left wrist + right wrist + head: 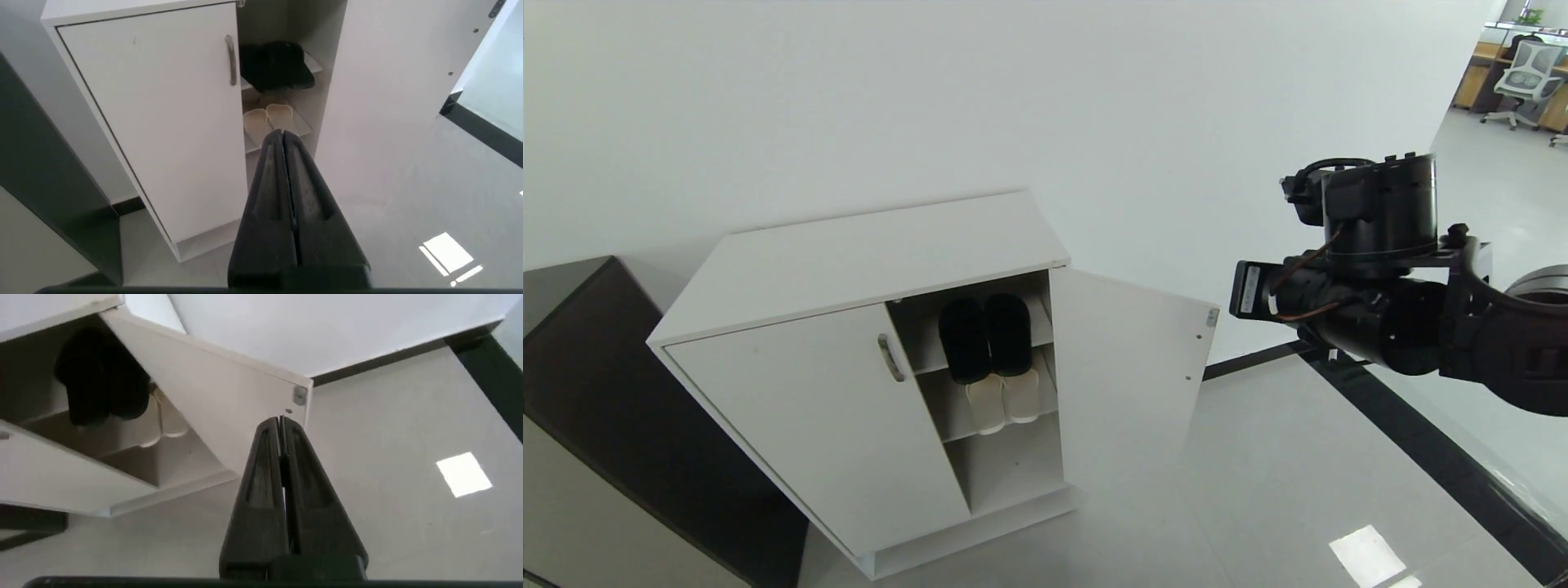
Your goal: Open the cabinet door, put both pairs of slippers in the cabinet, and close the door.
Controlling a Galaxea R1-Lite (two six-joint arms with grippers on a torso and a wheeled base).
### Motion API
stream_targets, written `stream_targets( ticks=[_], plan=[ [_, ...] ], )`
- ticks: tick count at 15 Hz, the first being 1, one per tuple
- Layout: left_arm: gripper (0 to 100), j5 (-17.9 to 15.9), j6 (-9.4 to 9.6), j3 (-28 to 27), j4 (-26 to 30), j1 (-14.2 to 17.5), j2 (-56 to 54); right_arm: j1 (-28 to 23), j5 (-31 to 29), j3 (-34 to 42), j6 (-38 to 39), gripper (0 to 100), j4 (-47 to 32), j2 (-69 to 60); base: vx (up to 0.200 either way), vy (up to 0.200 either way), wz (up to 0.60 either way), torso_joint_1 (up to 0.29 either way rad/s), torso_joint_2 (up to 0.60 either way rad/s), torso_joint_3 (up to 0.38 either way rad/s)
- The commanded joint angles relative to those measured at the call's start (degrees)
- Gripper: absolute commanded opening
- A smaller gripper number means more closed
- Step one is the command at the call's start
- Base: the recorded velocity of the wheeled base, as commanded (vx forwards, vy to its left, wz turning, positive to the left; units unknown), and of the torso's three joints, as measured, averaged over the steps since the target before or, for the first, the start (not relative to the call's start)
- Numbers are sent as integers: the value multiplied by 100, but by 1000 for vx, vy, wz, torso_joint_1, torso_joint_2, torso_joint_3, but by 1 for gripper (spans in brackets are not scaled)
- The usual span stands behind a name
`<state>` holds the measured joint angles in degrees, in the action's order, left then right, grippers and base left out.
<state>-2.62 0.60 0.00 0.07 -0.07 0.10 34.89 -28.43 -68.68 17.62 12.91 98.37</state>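
Observation:
The white cabinet [866,253] stands against the wall with its right door [1127,359] swung open and its left door [825,408] closed. Inside, a black pair of slippers [984,335] lies on the upper shelf and a cream pair [1005,400] on the shelf below. My right arm [1372,278] hovers to the right of the open door. In the right wrist view, the right gripper [282,423] is shut and empty, close to the door's [221,400] outer edge. The left gripper [283,135] is shut and empty, in front of the opening, with the cream slippers [265,122] and black slippers [276,65] beyond it.
A dark panel [596,384] stands just left of the cabinet. A black strip [1421,433] runs across the glossy grey floor on the right. An office chair [1523,77] sits far off at the back right. A metal handle [890,358] is on the closed door.

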Motion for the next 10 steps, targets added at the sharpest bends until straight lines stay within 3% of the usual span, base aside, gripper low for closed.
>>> stream_targets(
  ticks=[1,10],
  plan=[
    [0,7,-7,0,1,-1,-1,-202,39,-154,40,0,212,385,0,0,0,0,0,0],
    [0,7,2,0,1,-1,-1,-843,109,-1016,-56,0,1381,2319,0,0,0,0,0,0]
  ],
)
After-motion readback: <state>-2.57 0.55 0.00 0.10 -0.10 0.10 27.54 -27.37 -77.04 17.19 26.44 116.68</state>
